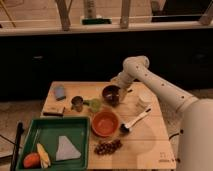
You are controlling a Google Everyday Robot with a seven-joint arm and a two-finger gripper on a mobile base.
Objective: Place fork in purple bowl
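The dark purple bowl (110, 94) stands on the wooden table (150, 145), behind the larger orange bowl (105, 123). My gripper (123, 88) hangs at the end of the white arm, just to the right of the purple bowl's rim and close to it. I cannot make out a fork, either in the gripper or in the bowl. A white-handled utensil with a dark head (134, 120) lies on the table to the right of the orange bowl.
A green tray (35, 130) at the front left holds an orange fruit (31, 160), a yellow item (43, 155) and a grey cloth (65, 148). Grapes (107, 147), a metal cup (77, 103), a green item (95, 104), a blue object (60, 92) and a white cup (144, 99) also sit on the table.
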